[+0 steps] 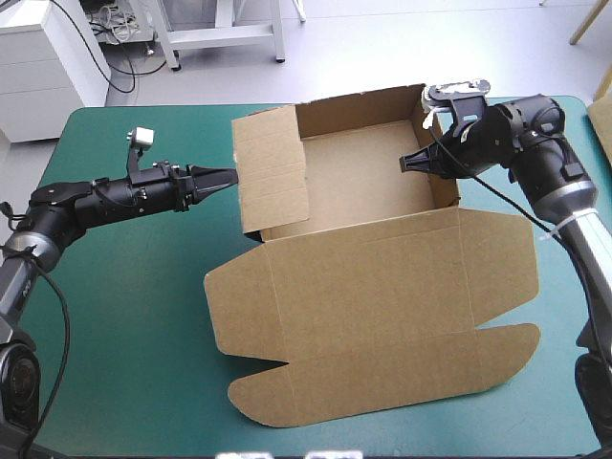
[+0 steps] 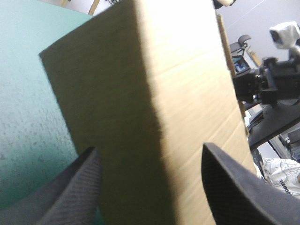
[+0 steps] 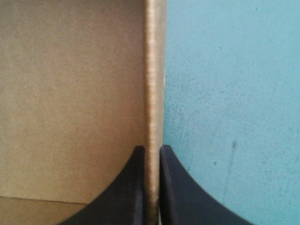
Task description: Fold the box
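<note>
The brown box (image 1: 363, 177) was seen as an open tray on the teal-green tabletop (image 1: 124, 316), resting on the far half of the cover. Its walls were raised around a bare floor, while its lid (image 1: 382, 287) was laid flat from the tray's near wall toward the robot and ended in a long flap with rounded ends (image 1: 382, 382). Small side flaps were spread flat at both ends of the lid.

The right tool (image 1: 411, 163) was held at the box's right wall (image 1: 448, 191). In the right wrist view its black fingers (image 3: 140, 187) were all but closed on the upper edge of that wall (image 3: 153, 93), one finger inside the tray and one outside.

The left tool (image 1: 225, 179) was held against the outside of the box's left wall (image 1: 273, 172). In the left wrist view its fingers (image 2: 75, 192) were parted, with the wall (image 2: 164, 93) just ahead of them and nothing clamped.
</note>
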Motion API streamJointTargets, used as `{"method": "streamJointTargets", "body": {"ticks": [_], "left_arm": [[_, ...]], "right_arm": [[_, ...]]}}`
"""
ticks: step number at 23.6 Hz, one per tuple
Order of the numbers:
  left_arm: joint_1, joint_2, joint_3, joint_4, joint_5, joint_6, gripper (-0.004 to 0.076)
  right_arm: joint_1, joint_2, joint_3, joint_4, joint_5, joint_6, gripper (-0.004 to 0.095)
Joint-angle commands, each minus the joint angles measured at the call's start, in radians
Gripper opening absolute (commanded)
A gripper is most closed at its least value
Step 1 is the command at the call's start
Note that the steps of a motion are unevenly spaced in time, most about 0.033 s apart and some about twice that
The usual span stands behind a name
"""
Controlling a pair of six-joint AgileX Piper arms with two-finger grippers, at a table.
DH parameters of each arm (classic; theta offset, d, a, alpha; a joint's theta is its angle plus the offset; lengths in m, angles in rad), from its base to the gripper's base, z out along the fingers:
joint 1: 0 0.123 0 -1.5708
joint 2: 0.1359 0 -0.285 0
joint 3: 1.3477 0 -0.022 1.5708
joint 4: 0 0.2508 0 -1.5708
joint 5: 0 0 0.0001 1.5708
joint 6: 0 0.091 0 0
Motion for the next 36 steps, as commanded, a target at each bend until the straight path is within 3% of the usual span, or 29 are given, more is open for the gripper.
{"method": "streamJointTargets", "body": {"ticks": [1,7,10,13,15,19,23,26,29,32,35,36], "left_arm": [[-0.005,-0.056,-0.022,-0.124,0.099,0.012,0.0442],[-0.008,-0.058,-0.022,-0.138,0.099,0.002,0.0442],[-0.044,-0.058,-0.044,-0.091,0.086,-0.014,0.0442],[-0.087,-0.058,-0.163,0.207,-0.036,-0.257,0.0442],[-0.087,-0.058,-0.230,0.352,-0.061,-0.407,0.0442],[-0.087,-0.058,-0.310,0.571,-0.059,-0.612,0.0442],[-0.138,-0.058,-0.372,0.716,-0.056,-0.718,0.0432],[-0.270,-0.058,-0.438,0.998,-0.102,-0.911,0.0321],[-0.351,-0.053,-0.473,1.167,-0.104,-1.030,0.0265],[-0.395,-0.045,-0.496,1.233,-0.104,-1.095,0.0168],[-0.395,-0.041,-0.501,1.224,-0.120,-1.100,-0.0006],[-0.395,-0.039,-0.501,1.233,-0.127,-1.103,-0.0004]], "right_arm": [[-0.004,-0.033,-0.031,0.016,-0.072,-0.006,-0.0021],[0.001,-0.033,-0.031,0.019,-0.086,-0.010,-0.0021],[0.056,-0.033,-0.031,0.010,-0.101,0.006,-0.0019],[0.141,-0.029,-0.033,-0.090,-0.104,0.067,-0.0017],[0.166,-0.029,-0.037,-0.129,-0.094,0.101,-0.0018],[0.166,-0.029,-0.112,-0.093,-0.090,0.103,-0.0018],[0.183,-0.029,-0.181,-0.067,-0.086,0.111,-0.0014],[0.235,-0.010,-0.181,-0.112,-0.078,0.172,-0.0014],[0.265,0.018,-0.183,-0.119,-0.063,0.199,-0.0014],[0.271,0.047,-0.184,-0.097,-0.033,0.235,-0.0014],[0.271,0.067,-0.184,-0.065,-0.009,0.235,-0.0014],[0.271,0.072,-0.184,-0.063,0.000,0.237,-0.0014]]}}
